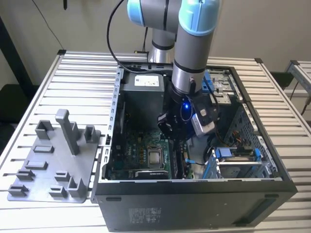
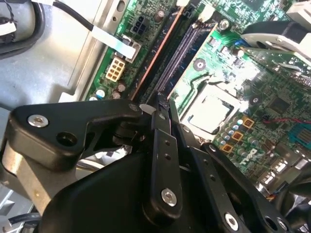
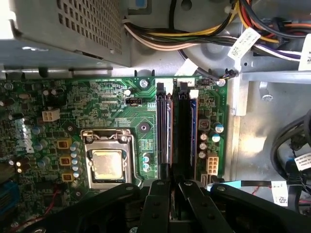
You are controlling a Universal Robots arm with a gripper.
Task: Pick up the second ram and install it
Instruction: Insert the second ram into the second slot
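End effector (image 3: 172,180) pinched on second ram (image 3: 182,136), seated in motherboard (image 3: 112,102) slot

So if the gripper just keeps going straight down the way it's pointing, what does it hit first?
Most likely the memory slots on the green motherboard. In both wrist views the gripper sits right over them. A stick already looks seated there, though depth is hard to judge.
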